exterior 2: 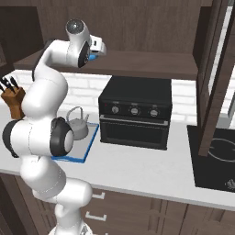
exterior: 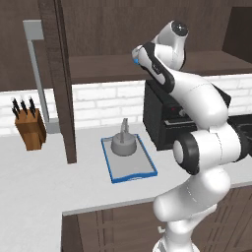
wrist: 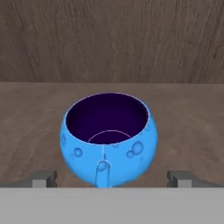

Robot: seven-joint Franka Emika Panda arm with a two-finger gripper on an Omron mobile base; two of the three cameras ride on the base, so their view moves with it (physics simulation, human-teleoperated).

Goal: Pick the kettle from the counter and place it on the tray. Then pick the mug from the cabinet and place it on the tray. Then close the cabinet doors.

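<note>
The bright-blue mug (wrist: 109,140) stands upright on the cabinet's wooden shelf (wrist: 30,113), its small handle facing the hand camera. My gripper (wrist: 111,178) is open, with its fingertips (wrist: 43,178) either side of the mug's base and apart from it. From the base, the hand (exterior: 142,55) reaches over the shelf (exterior: 98,66) of the open cabinet. The grey kettle (exterior: 123,144) sits upright on the blue-rimmed tray (exterior: 132,176) on the light counter (exterior: 44,182). A cabinet door (exterior: 61,78) stands open on the left, another cabinet door (exterior 2: 213,69) on the right.
A black oven box (exterior 2: 134,112) stands on the counter right of the tray (exterior 2: 69,159), under the shelf. A wooden knife block (exterior: 29,127) sits at the far left by the tiled wall. A black cooktop (exterior 2: 215,156) lies at the right end.
</note>
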